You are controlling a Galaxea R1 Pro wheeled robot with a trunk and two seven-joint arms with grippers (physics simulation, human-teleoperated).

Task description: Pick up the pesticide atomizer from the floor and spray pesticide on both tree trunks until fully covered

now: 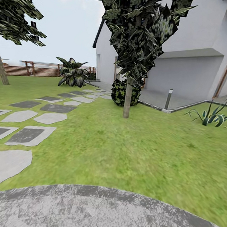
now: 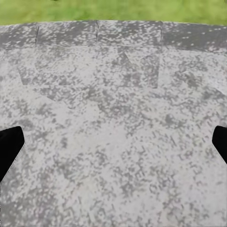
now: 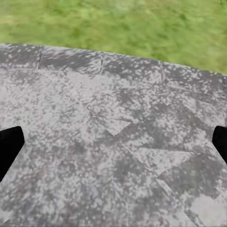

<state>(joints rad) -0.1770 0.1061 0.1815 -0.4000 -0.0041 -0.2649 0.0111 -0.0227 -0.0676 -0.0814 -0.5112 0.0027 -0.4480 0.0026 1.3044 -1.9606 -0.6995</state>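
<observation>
A tree (image 1: 133, 33) with a dark leafy crown stands ahead on the lawn, its straight pale tree trunk (image 1: 127, 99) rising from the grass. A second, leaning trunk (image 1: 1, 68) shows at the far left near the fence. The pesticide atomizer is out of view. In the left wrist view my left gripper (image 2: 113, 146) hangs over speckled grey paving, its black fingertips (image 2: 9, 149) wide apart with nothing between them. My right gripper (image 3: 113, 144) is likewise open above the paving edge, with dark fingertips (image 3: 220, 142) at the sides and grass beyond.
A round grey paved patch (image 1: 99, 211) lies just below me. Stepping stones (image 1: 30, 134) run off to the left toward a wooden fence (image 1: 31, 69). A round shrub (image 1: 120, 92), a bollard (image 1: 168, 99), striped plants (image 1: 210, 117) and the white house (image 1: 193, 58) stand ahead.
</observation>
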